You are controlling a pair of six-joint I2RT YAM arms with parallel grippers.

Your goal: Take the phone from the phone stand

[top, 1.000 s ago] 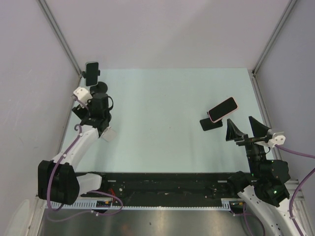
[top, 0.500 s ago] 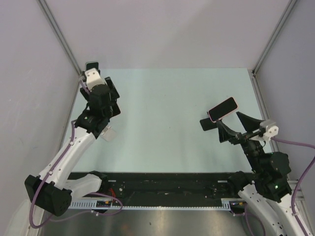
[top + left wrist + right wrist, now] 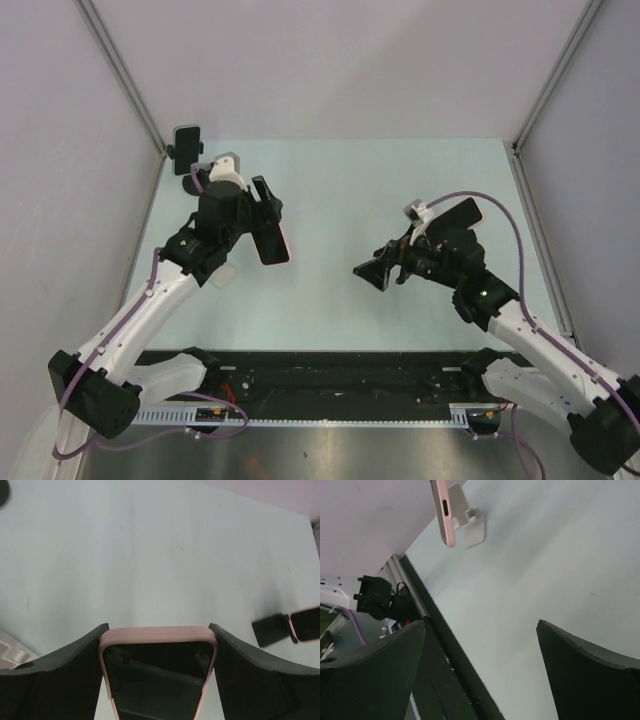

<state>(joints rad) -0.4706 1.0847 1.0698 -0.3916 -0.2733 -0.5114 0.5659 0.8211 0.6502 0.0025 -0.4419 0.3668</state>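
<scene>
My left gripper (image 3: 268, 236) is shut on a dark phone in a pink case (image 3: 272, 240), held above the table left of centre. The left wrist view shows the phone (image 3: 157, 665) clamped between both fingers of the left gripper (image 3: 158, 626). An empty white phone stand (image 3: 222, 272) sits below it; the right wrist view shows that stand (image 3: 470, 524) beside the phone's edge (image 3: 443, 512). A second pink-cased phone (image 3: 462, 215) leans on a black stand (image 3: 270, 630) at the right, partly hidden by my right arm. My right gripper (image 3: 375, 272) is open and empty over the table's middle (image 3: 481, 623).
A third phone (image 3: 187, 143) sits in a black holder at the back left corner. Grey walls and metal posts close in the table on three sides. The black rail (image 3: 330, 375) with cables runs along the near edge.
My left gripper swung from the back left corner toward the middle, and the pink-cased phone now shows in it. My right arm swung left from the right edge, past the phone on the black stand.
</scene>
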